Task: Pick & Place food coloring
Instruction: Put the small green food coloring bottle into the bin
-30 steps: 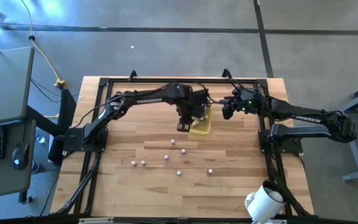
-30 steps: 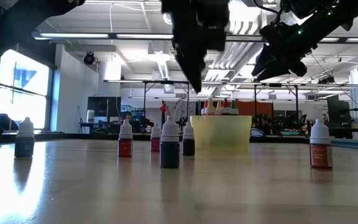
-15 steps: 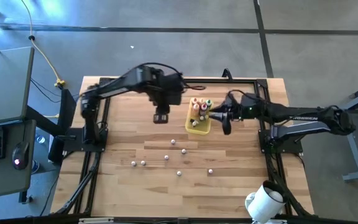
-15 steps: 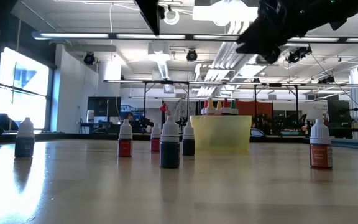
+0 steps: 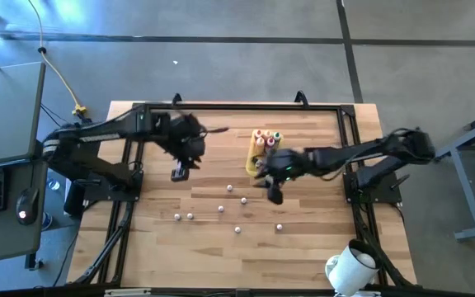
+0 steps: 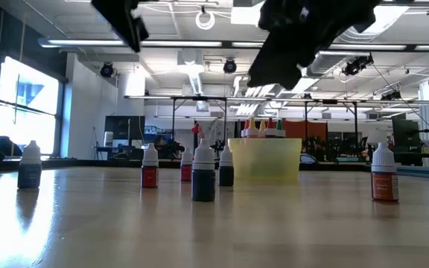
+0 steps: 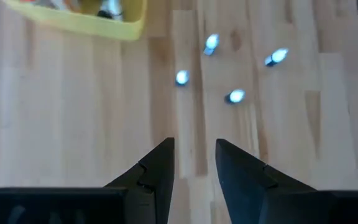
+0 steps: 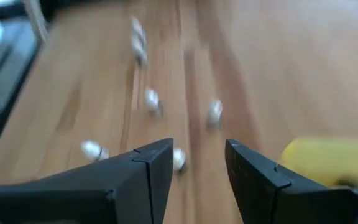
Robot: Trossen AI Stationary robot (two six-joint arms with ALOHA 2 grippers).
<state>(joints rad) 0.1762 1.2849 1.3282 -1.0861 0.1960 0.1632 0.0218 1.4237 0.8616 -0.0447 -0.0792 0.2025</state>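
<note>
Just in front of the yellow tray (image 5: 264,164), the right hand (image 5: 274,194) hangs with fingers apart above loose food coloring (image 5: 244,199), likely lining up a pick; the left hand (image 5: 178,173), also parted and empty, waits left of the tray.

The table (image 5: 221,239) is pale wood laid in narrow planks, with visible grain and a smooth, lightly sheened finish that mirrors the room in the low view. The tray (image 6: 265,158) looks like translucent yellow plastic, smooth-walled. The bottles (image 6: 203,179) seem to be pale plastic with whitish caps, some with dark or reddish contents or labels. Both arms are matt black, as are the left hand (image 7: 191,168) and right hand (image 8: 197,171), whose fingers (image 7: 160,168) have flat, hard-looking faces. A black frame (image 5: 246,106) edges the table.
</note>
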